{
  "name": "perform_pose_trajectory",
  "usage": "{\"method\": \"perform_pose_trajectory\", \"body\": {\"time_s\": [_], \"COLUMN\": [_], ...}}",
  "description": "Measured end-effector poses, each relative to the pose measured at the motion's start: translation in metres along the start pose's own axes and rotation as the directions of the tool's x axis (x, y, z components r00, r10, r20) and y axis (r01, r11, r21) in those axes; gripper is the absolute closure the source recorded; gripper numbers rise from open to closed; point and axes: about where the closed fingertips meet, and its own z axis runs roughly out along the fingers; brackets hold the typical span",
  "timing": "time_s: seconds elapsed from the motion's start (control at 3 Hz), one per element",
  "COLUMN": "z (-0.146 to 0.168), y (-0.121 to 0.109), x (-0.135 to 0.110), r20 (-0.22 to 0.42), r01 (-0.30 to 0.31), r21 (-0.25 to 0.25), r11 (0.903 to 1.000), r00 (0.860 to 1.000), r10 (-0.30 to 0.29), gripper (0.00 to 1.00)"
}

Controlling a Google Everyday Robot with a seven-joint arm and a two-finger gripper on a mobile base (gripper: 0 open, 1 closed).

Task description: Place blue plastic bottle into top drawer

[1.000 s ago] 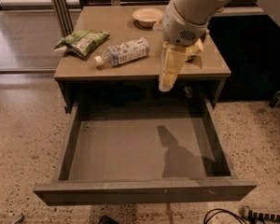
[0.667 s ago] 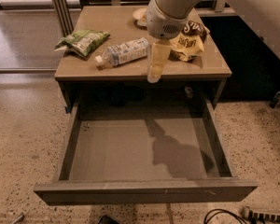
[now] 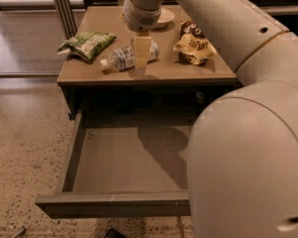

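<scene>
Gripper: the gripper hung over the middle of the table top, pointing down, in line with the bottle's body. Its state, apart or together, could not be told from this side-on view, nor whether it touched the bottle.
Blue plastic bottle: the blue plastic bottle lay on its side near the middle of the table, white cap toward the left front corner. The gripper hid part of its label.
Top drawer: the top drawer stood pulled out below the table's front edge, flat front panel nearest the camera. The arm's shadow lay across its floor.
Table: the table was brown-topped, and the bottle sat just back from its front edge.
Green snack bag: a green snack bag lay near the left edge, just beside the bottle's cap end but apart from it.
Brown snack bag: a crumpled brown snack bag lay toward the right edge, apart from the gripper.
Dish: a pale dish sat by the back edge, partly behind the wrist.
In the way: the cream arm filled the right side of the view and covered the drawer's right wall and right front corner.
</scene>
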Motion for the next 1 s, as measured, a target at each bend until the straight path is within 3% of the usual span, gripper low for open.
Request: {"method": "perform_pose_trajectory", "body": {"time_s": [0.33,0.67,1.0], "z": [0.044,0.091,0.091], "y": [-0.013,-0.030,-0.030], "x": [0.007,0.029,0.029], "r20": [-0.048,-0.076,-0.076], "r01": [-0.019,-0.107,-0.107], "r21": [-0.104,-0.136,-0.136], "r11": [0.9944,0.9850,0.9850], "r00": [0.999,0.992,0.992], "r10": [0.014,0.097,0.097], "gripper": [0.00,0.00,0.00]}}
